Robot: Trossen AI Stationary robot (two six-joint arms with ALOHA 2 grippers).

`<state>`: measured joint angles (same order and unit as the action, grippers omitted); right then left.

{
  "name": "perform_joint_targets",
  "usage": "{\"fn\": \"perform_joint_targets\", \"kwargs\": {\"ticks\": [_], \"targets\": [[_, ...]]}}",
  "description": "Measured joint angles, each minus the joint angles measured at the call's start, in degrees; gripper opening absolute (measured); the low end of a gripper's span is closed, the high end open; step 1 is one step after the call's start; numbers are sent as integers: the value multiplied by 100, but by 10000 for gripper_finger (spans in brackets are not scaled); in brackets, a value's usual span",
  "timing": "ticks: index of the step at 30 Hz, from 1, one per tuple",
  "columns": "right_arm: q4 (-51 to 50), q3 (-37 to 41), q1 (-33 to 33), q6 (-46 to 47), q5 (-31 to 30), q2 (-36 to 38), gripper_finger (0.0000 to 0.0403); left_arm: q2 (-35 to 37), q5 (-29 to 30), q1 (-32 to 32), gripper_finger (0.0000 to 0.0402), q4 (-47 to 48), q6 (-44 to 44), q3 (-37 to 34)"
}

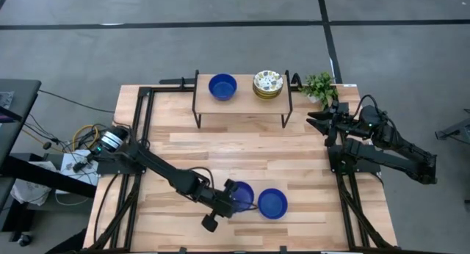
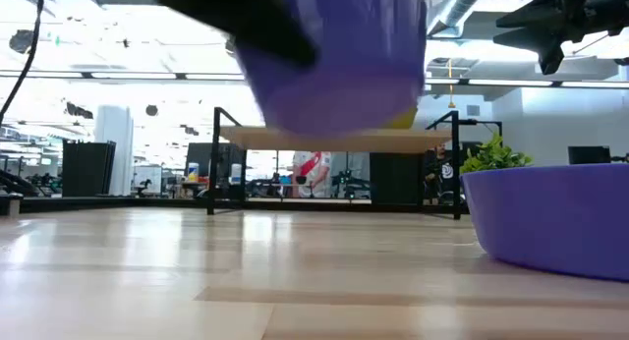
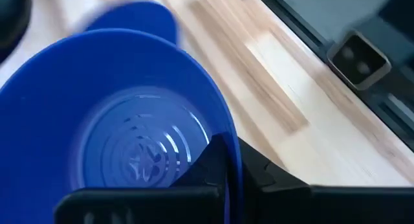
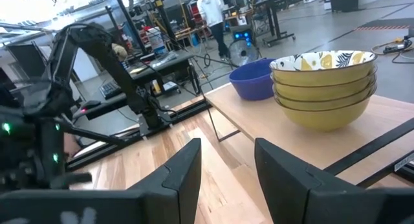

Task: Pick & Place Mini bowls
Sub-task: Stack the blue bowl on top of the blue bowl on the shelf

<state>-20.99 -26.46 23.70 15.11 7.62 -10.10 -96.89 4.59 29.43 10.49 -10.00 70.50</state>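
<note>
My left gripper (image 1: 233,198) is shut on a cobalt blue mini bowl (image 1: 241,193) near the table's front edge. The low view shows that bowl (image 2: 334,60) up in the air. A second blue bowl (image 1: 272,203) stands on its base on the table just to the right. On the low shelf (image 1: 242,100) at the back stand a third blue bowl (image 1: 222,86) and a stack of floral, yellow-sided bowls (image 1: 268,84). My right gripper (image 4: 226,166) waits open at the right, level and facing the shelf. My left gripper pinches the blue bowl's rim (image 3: 234,143) on the side nearest the arm, one finger (image 3: 210,162) inside the bowl and the other outside the wall. The fingers slant down from the table's left. The bowl is lifted clear of the table, its mouth up.
A small green plant (image 1: 319,86) stands at the shelf's right end. Black frame rails (image 1: 143,122) run along the table's left and right sides. Bare wood lies between the shelf and the two front bowls. A person shows far off in the room behind.
</note>
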Motion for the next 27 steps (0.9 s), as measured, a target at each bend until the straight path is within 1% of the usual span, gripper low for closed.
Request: {"fn": "perform_joint_targets", "kwargs": {"ticks": [5,17,19,27], "targets": [[-1,0,0,1,0,-1,134,476,677,-18,6,-1,2,0],[0,0,0,0,0,-1,134,1343,1811,-379,7,-81,-18,0],[0,0,0,0,0,-1,134,1478,1929,-479,7,-117,-20,0],[0,0,0,-1,-2,-1,134,1905,2043,-932,7,-202,-21,0]]}}
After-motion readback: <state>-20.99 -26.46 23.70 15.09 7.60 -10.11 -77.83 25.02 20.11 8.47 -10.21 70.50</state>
